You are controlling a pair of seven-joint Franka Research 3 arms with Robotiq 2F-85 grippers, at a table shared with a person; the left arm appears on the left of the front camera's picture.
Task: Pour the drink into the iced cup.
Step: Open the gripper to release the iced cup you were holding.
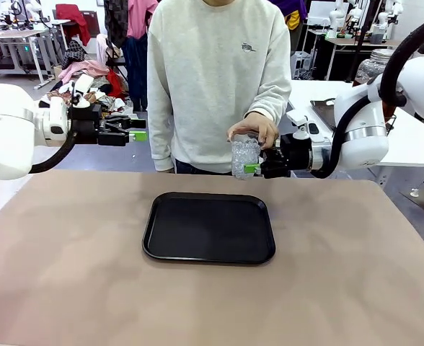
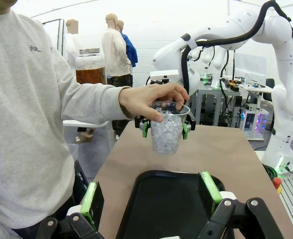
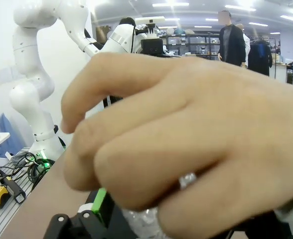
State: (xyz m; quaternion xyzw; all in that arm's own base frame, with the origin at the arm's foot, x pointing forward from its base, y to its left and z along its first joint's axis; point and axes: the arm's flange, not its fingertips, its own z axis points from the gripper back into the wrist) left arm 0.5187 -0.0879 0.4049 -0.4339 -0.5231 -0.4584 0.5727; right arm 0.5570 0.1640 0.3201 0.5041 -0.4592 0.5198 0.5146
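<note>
1. While the person's hand [image 1: 253, 130] grips the iced cup [image 1: 244, 156] by its rim from above, the cup hangs upright in the air over the far edge of the table [image 1: 356, 274], beyond the black tray [image 1: 208, 227].
2. Its long axis is vertical, mouth up, and it is packed with ice; no amber liquid is in it yet.
3. Green pads of the right gripper [image 2: 165, 128] flank the cup on both sides. Whether they press the wall or stand just off it I cannot tell.
4. That gripper comes in level from the robot's right and is far the nearer; I judge this a handover of the cup.
5. Well off to the other side, the left gripper [image 1: 129, 129] hovers with its jaws spread and nothing between them.
6. A big glass jar [image 2: 89, 65] of amber-brown drink stands on another table behind the person.
</note>
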